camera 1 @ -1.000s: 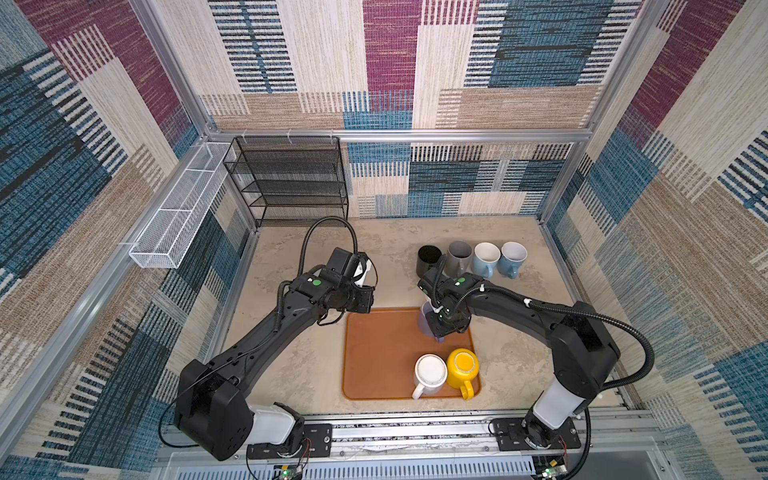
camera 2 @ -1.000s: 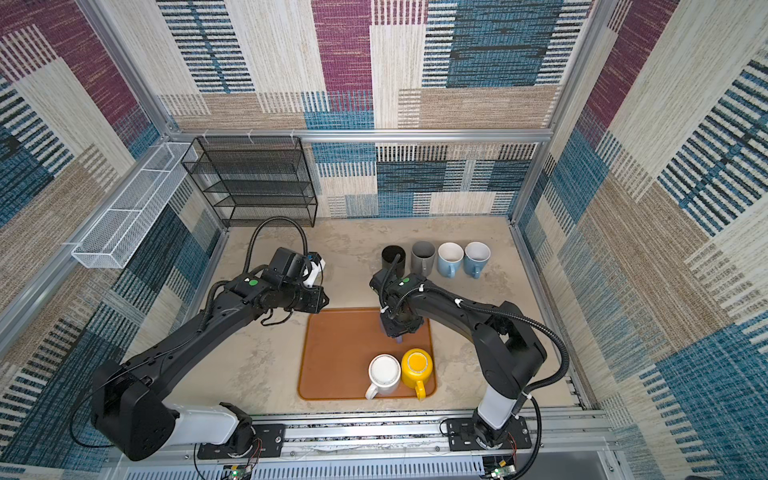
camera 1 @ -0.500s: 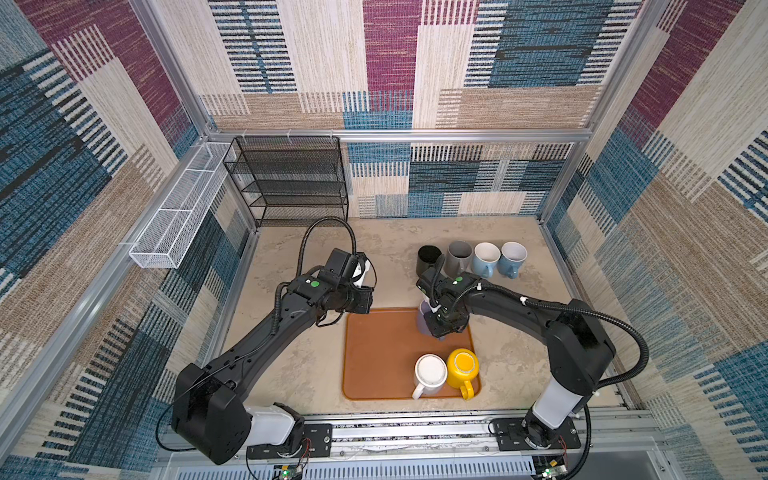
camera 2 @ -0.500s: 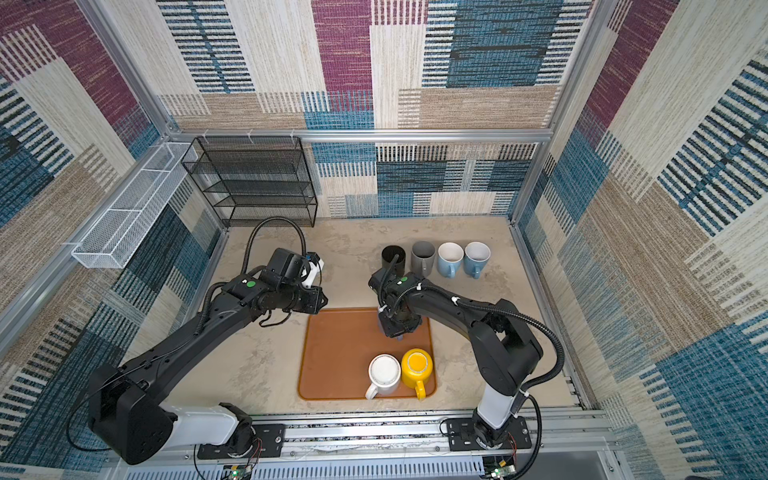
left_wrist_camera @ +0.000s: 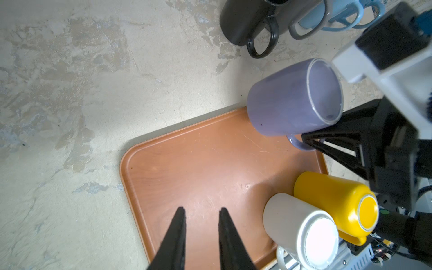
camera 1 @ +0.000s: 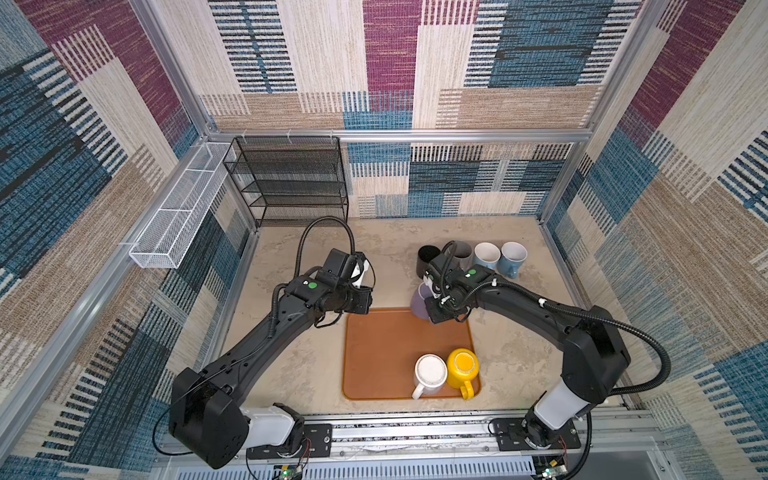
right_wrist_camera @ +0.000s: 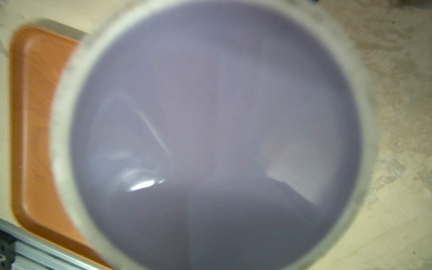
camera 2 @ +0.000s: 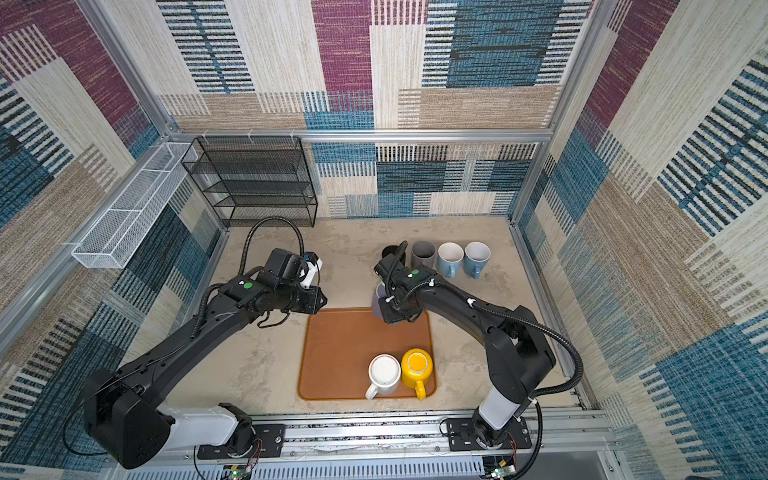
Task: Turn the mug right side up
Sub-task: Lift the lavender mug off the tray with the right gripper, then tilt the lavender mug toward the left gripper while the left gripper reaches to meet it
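The left gripper (left_wrist_camera: 202,209) was held at the far left corner of the brown tray (left_wrist_camera: 187,163), its fingers slightly parted and empty. The lilac mug (left_wrist_camera: 280,105) was tilted at the far right corner, its handle clamped by the closed right gripper (left_wrist_camera: 307,140)

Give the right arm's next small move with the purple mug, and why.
Probably lift it slightly to clear the tray before flipping: the right gripper is shut on the handle of the purple mug, whose base faces up at the tray's corner.
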Robot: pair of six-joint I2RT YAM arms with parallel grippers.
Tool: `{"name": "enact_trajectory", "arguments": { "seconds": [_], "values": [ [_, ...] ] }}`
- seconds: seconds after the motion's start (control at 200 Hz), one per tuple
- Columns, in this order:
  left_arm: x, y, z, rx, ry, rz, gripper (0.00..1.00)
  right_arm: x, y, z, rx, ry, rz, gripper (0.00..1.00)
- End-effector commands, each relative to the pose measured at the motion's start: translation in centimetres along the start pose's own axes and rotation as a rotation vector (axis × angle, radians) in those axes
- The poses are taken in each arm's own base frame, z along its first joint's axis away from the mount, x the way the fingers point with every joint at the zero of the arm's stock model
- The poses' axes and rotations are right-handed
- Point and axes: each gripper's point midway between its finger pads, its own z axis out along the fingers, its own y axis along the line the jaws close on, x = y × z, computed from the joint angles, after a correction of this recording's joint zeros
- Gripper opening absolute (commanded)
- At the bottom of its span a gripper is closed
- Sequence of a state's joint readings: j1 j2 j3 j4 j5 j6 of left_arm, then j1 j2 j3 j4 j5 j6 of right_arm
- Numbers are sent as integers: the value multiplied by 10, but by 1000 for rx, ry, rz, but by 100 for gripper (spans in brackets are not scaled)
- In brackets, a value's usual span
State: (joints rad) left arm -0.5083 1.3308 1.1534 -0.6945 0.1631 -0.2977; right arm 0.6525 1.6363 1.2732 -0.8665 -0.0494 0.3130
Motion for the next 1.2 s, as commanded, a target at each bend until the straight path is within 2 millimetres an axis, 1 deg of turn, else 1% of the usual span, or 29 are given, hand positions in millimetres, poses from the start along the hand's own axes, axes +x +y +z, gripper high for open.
{"name": "enact_trajectory", "arguments": {
  "seconds": [0.0,0.185,0.326,0.501,0.636,0.811,0.952,0.992,1.012,1.197],
  "values": [
    [-4,0,-5,-2,-20,-28,23,-33,21,-15,-130,-126,-5,0],
    [-12,-5,-9,33,-44,-50,23,-63,37,-31,-268,-225,2,0],
    [-22,-9,-11,79,-74,-85,23,-88,52,-45,-371,-302,1,0],
    [-35,-17,-15,151,-117,-108,23,-118,74,-69,-524,-403,-6,0],
    [-45,-22,-23,214,-166,-121,23,-136,89,-89,-629,-475,-8,0],
    [-62,-29,-36,351,-266,-136,23,-149,103,-115,-743,-549,-27,0],
    [-77,-29,-48,435,-360,-152,23,-155,111,-130,-806,-590,-49,0],
    [-80,-29,-51,452,-381,-157,23,-156,113,-135,-825,-599,-58,0],
    [-80,-33,-54,486,-379,-150,23,-156,114,-136,-832,-603,-61,0],
    [-86,-43,-68,604,-428,-137,24,-153,122,-153,-920,-656,-91,0]
  ]
}}
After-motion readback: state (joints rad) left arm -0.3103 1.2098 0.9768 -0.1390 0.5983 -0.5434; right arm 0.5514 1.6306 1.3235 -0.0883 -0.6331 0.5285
